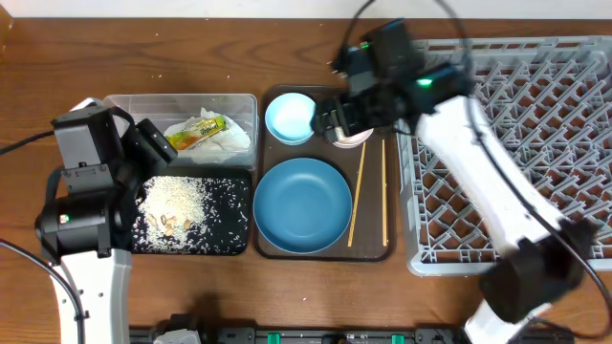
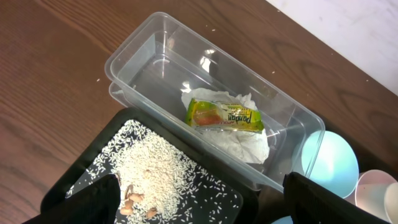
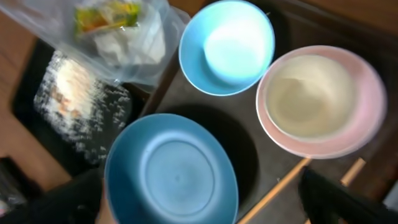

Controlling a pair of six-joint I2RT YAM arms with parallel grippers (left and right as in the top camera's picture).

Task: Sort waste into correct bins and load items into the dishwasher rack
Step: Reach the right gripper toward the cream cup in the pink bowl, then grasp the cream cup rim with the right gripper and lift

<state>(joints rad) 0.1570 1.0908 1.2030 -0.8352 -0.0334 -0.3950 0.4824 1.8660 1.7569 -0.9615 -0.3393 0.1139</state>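
Note:
The clear tub (image 1: 120, 107) holds the crumpled napkin (image 2: 239, 140) and the yellow-green wrapper (image 2: 224, 116). The black tray (image 1: 239, 225) beside it holds loose rice (image 2: 152, 165) and a few brown bits. My left gripper (image 2: 199, 211) is open and empty above the black tray. On the brown serving tray (image 1: 368, 250) are the large dark-blue bowl (image 3: 171, 171), the light-blue bowl (image 3: 227, 46), the pale-pink bowl (image 3: 367, 93) with the white cup (image 3: 308, 96) nested in it, and the chopsticks (image 1: 359, 196). My right gripper (image 3: 205, 211) is open and empty above the bowls.
The grey dishwasher rack (image 1: 535, 143) fills the right side, right next to the serving tray. My right arm reaches across its near-left part. The tub and black tray touch the serving tray's left edge. Wooden table shows along the left and back.

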